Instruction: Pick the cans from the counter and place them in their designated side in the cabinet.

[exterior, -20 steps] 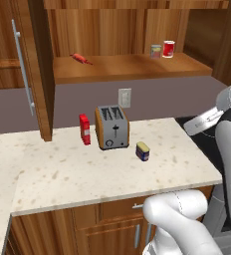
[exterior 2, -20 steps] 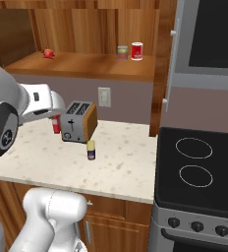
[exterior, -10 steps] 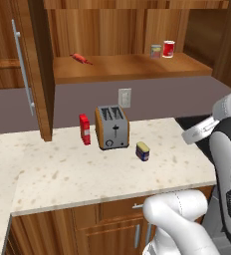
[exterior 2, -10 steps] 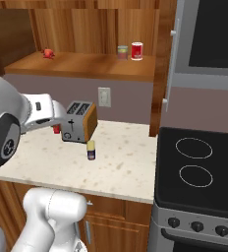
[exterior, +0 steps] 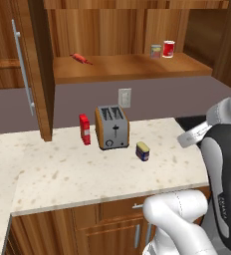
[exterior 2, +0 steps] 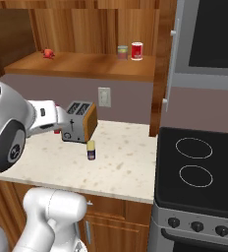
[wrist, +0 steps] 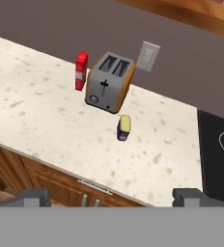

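Note:
A squat dark blue-purple can (wrist: 124,127) with a yellow top stands on the beige speckled counter (wrist: 46,120), just in front of the toaster; it also shows from both sides (exterior: 143,151) (exterior 2: 91,150). The other can (exterior: 156,51) (exterior 2: 122,52), grey-green on top with a red lower label, stands on the wooden cabinet shelf (exterior: 127,69) beside a red cup. My gripper (wrist: 111,198) hangs high above the counter's front edge, well short of the blue can. It is open, its fingertips (wrist: 34,197) far apart with nothing between them.
A silver toaster (exterior: 112,127) and a flat red carton (exterior: 84,129) stand behind the blue can. A red cup (exterior: 169,49) and a small red item (exterior: 81,59) sit on the shelf. The cabinet door (exterior: 23,64) hangs open at left. The black stovetop (exterior 2: 199,167) lies to the right.
My arm has sunk a little and swung slightly in both base views. The cans and other things have stayed put, and the gripper has stayed open.

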